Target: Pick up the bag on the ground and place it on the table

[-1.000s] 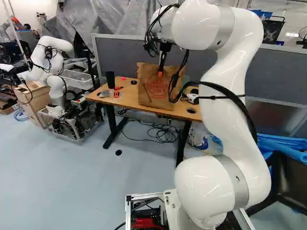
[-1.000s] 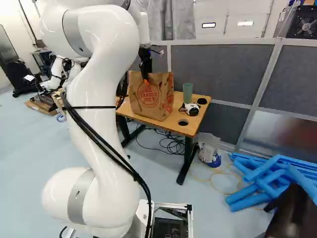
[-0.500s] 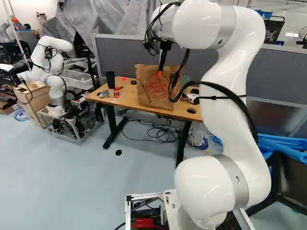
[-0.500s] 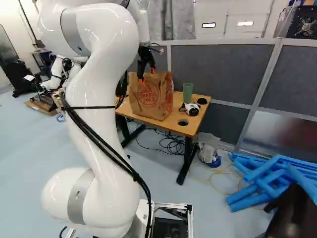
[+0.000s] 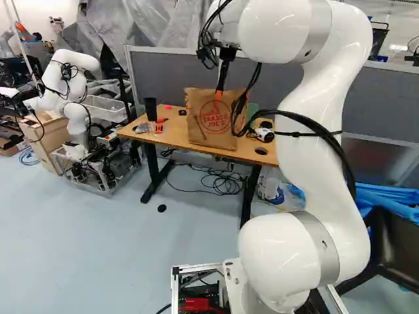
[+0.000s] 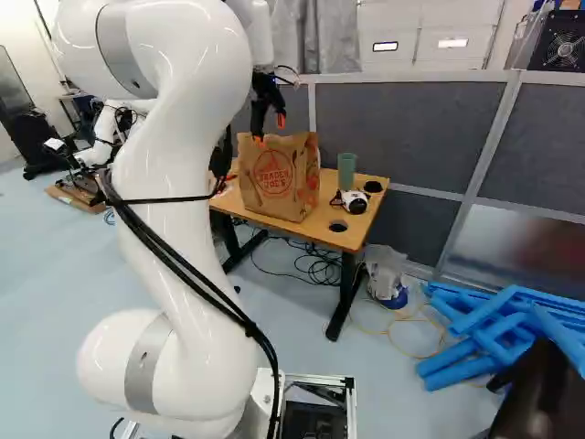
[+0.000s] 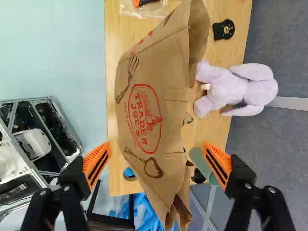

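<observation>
The big white jointed arm (image 5: pixel 321 124) has drawn up and back a little over the last second, while the base stays where it is. The table with a pale wooden top and black legs (image 5: pixel 171 139) stands ahead of it, in front of the grey partition (image 6: pixel 402 133).

The tall brown paper bag with a round red print (image 5: pixel 213 122) stands upright on the tabletop, close to the near edge and somewhat right of the middle. It stays put as the gripper comes away, so it has evidently been released; the placing looks done, with only a clear retreat left.

The lavender plush toy (image 7: pixel 237 90) lies behind the bag, across the table's far edge. The black two-fingered gripper (image 7: pixel 158 159) hangs at the bag's top. A second ago its fingertips were together at the paper; now the orange pads (image 7: pixel 96 163) stand wide apart, with nothing clamped between them. Whether one tip still brushes the rim cannot be told, so lifting straight clear before swinging aside seems wise.

The green cup (image 6: pixel 346 170) stands near the far right corner, and the black cup (image 5: pixel 150 109) near the far left one.
</observation>
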